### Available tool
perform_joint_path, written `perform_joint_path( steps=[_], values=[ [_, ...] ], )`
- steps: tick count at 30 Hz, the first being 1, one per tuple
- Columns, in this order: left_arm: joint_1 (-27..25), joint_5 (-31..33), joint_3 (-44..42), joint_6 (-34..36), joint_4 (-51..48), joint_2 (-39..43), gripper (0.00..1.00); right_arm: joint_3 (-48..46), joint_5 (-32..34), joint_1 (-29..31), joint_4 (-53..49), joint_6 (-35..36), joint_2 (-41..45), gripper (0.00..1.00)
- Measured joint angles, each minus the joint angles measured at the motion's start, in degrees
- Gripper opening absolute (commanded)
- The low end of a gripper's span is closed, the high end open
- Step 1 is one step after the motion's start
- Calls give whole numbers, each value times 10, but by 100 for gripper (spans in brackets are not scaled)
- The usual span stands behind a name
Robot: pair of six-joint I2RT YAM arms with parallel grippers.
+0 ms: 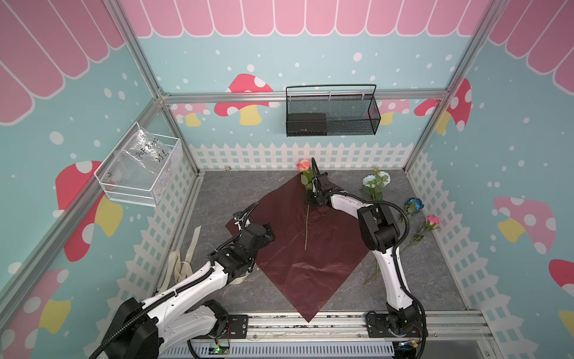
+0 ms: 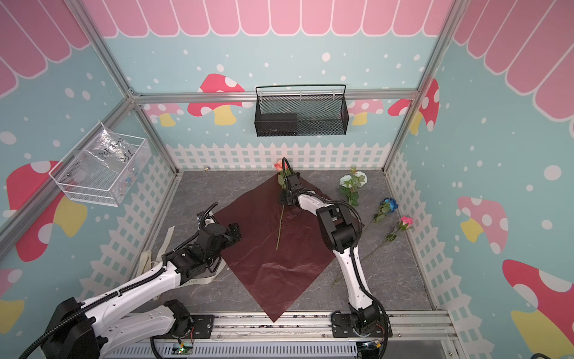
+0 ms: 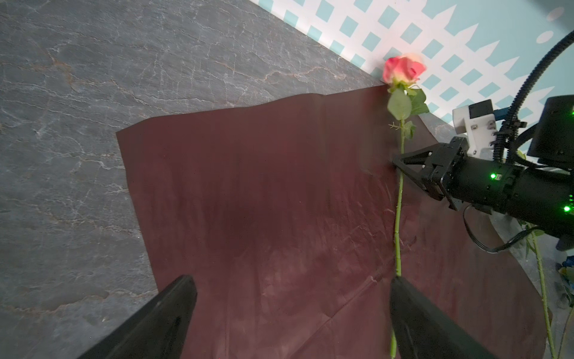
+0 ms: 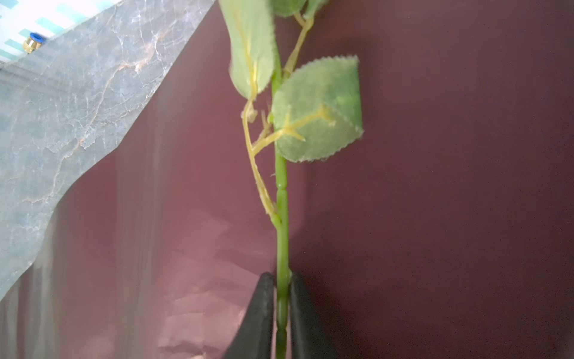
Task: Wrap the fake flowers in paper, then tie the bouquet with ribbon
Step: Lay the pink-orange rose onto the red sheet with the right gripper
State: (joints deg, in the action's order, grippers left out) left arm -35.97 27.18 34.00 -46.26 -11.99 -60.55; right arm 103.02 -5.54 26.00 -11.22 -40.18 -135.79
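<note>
The shiny red wrapping paper (image 1: 289, 248) (image 2: 264, 248) lies flat as a diamond on the grey table. On it lies the salmon-orange rose (image 1: 303, 165) (image 2: 279, 165) (image 3: 402, 70), its bloom past the paper's far corner. My right gripper (image 1: 310, 201) (image 2: 283, 200) (image 4: 282, 276) straddles the rose's stem (image 4: 282, 199) below the leaves, the jaws slightly parted with thin gaps beside the stem. My left gripper (image 1: 269, 231) (image 2: 236, 231) (image 3: 292, 279) hangs wide open and empty over the paper's left corner. The pale blue-white cluster (image 1: 375, 180), blue rose (image 1: 414, 205) and pink rose (image 1: 432, 221) lie on the table to the right.
A cream ribbon (image 1: 180, 267) (image 2: 202, 279) lies along the left wall, partly under my left arm. A black mesh basket (image 1: 332, 112) hangs on the back wall and a white wire basket (image 1: 139, 167) on the left wall. A small brass fitting (image 4: 32, 43) sits by the back fence.
</note>
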Motion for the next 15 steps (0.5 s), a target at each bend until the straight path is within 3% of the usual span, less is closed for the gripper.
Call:
perform_joint_path(
  steps=[4, 9, 15],
  values=[
    [1, 0, 0, 0, 0, 0, 100, 11, 0, 0, -17, 12, 1, 40],
    [2, -1, 0, 0, 0, 9, 99, 6, 10, 0, -49, 28, 30, 42],
    [3, -2, 0, 0, 0, 29, 100, -104, 48, -1, -55, 52, 186, 42]
  ],
)
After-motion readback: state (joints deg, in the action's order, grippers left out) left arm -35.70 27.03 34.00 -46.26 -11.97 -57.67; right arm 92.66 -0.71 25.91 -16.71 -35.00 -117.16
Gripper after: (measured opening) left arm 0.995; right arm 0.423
